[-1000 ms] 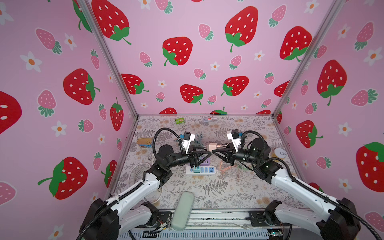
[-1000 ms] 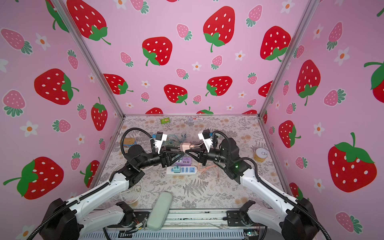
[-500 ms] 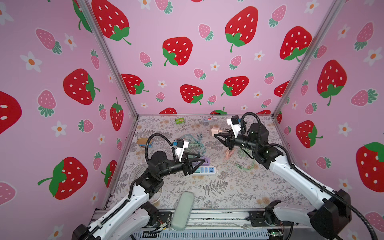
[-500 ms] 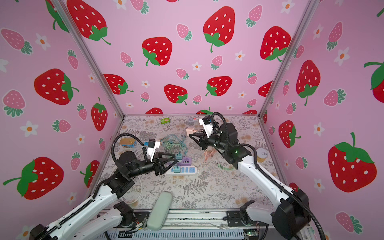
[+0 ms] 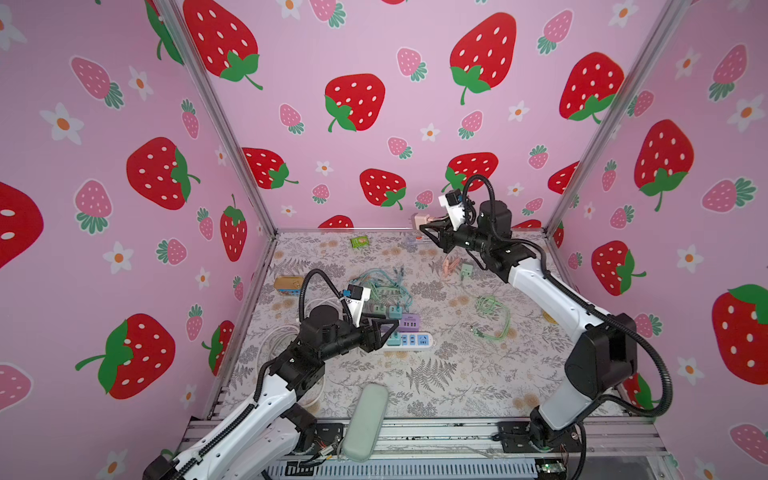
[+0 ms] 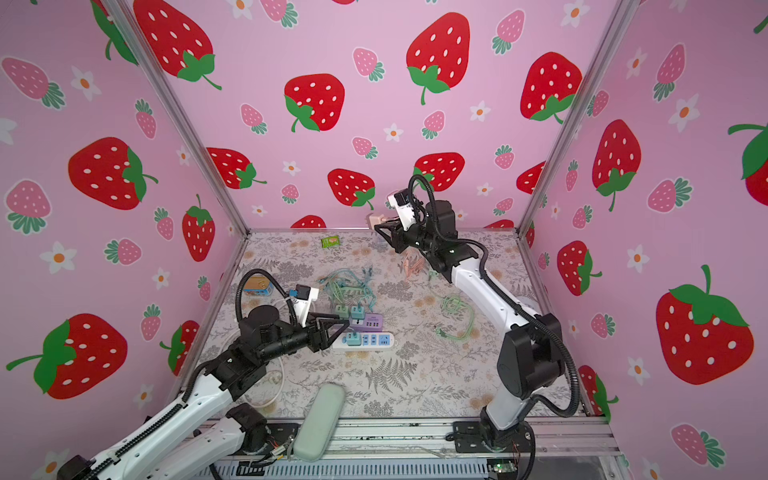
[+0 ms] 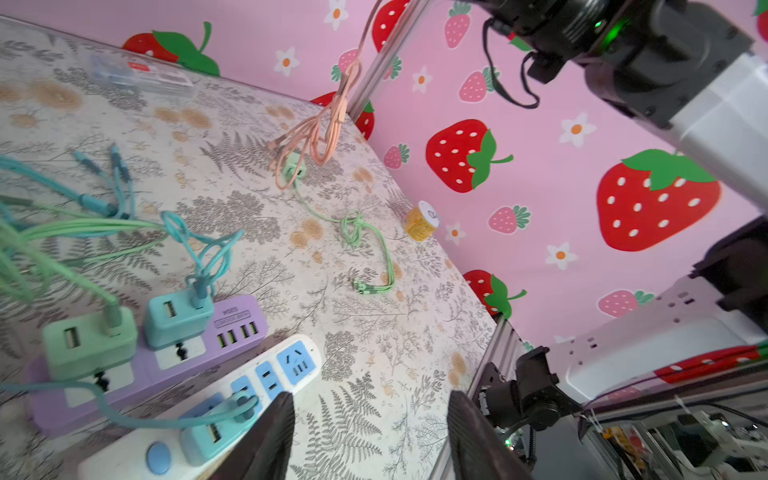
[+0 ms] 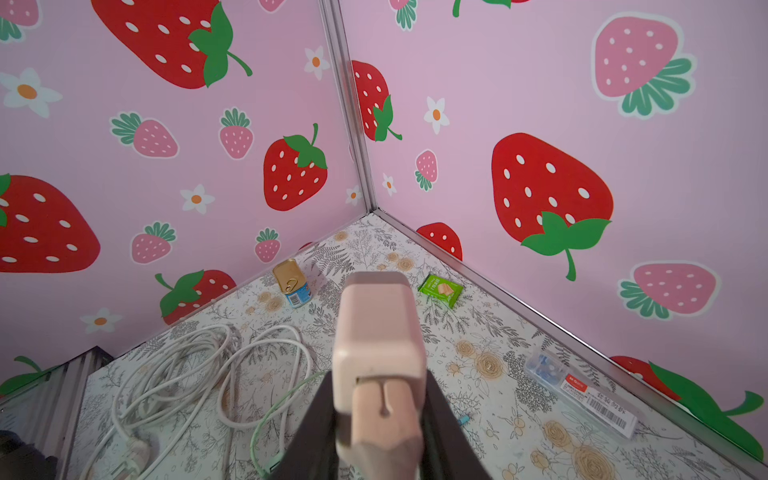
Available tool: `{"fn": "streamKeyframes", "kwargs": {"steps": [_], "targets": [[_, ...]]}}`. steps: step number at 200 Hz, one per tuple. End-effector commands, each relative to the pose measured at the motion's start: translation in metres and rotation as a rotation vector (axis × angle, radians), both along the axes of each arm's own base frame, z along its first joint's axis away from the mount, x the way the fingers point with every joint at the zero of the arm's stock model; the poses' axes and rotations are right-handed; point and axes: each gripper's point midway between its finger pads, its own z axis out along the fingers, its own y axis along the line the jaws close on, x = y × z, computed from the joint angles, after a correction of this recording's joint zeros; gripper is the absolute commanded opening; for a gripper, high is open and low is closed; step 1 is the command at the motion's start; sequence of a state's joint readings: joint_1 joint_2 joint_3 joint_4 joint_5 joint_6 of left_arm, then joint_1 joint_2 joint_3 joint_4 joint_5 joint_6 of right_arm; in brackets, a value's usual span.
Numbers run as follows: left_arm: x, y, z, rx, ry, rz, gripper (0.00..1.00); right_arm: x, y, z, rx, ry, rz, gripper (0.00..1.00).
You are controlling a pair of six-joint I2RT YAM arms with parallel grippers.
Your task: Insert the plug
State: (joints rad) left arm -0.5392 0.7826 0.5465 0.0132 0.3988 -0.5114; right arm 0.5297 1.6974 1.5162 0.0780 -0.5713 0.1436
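The pink plug [image 5: 419, 219] [image 6: 375, 219] [image 8: 378, 332] is held high in the air near the back wall, with my right gripper [image 5: 424, 228] [image 6: 380, 228] [image 8: 380, 401] shut on it. Its pink cable [image 5: 451, 266] [image 7: 332, 124] trails down to the table. Lower on the left, my left gripper [image 5: 388, 333] [image 6: 338, 332] [image 7: 370, 413] is open and holds nothing. It hovers just beside the white power strip [image 5: 411, 340] [image 6: 372, 340] [image 7: 295, 365] with blue sockets. A purple strip [image 5: 409, 322] [image 7: 232, 328] lies behind it, with green and teal adapters plugged in.
Teal and green cables [image 5: 386, 286] tangle behind the strips. A loose green cable [image 5: 494, 316] lies mid-right. There are a tin can [image 5: 288, 284], a green packet [image 5: 359, 241], a clear box [image 8: 582, 390], a white cord coil [image 8: 199, 374], a yellow roll [image 7: 422, 220] and a grey pad [image 5: 365, 419].
Both grippers met at the pink plug mid-table a second ago. The right gripper has carried it up and back towards the wall. The left gripper drew back to the strips and opened wider.
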Motion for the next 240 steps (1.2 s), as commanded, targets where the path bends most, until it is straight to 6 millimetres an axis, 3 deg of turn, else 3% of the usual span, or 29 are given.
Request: {"fn": "streamKeyframes", "kwargs": {"steps": [1, 30, 53, 129, 174, 240], "targets": [[0.007, 0.023, -0.026, 0.085, 0.070, 0.123, 0.61, 0.000, 0.004, -0.037, -0.059, 0.057, 0.033, 0.11], [0.008, 0.036, -0.047, 0.125, 0.133, 0.185, 0.62, -0.011, -0.001, -0.094, -0.112, 0.170, 0.039, 0.10], [0.011, 0.048, -0.063, 0.164, 0.181, 0.240, 0.62, -0.025, -0.009, -0.119, -0.146, 0.229, 0.042, 0.10], [0.018, 0.060, -0.110, 0.189, 0.316, 0.301, 0.61, -0.069, -0.044, -0.163, -0.304, 0.316, 0.020, 0.11], [0.022, 0.056, -0.125, 0.201, 0.364, 0.282, 0.60, -0.097, -0.048, -0.181, -0.383, 0.330, 0.045, 0.11], [0.028, 0.048, -0.142, 0.215, 0.419, 0.252, 0.56, -0.113, -0.047, -0.191, -0.519, 0.333, 0.057, 0.13]]}}
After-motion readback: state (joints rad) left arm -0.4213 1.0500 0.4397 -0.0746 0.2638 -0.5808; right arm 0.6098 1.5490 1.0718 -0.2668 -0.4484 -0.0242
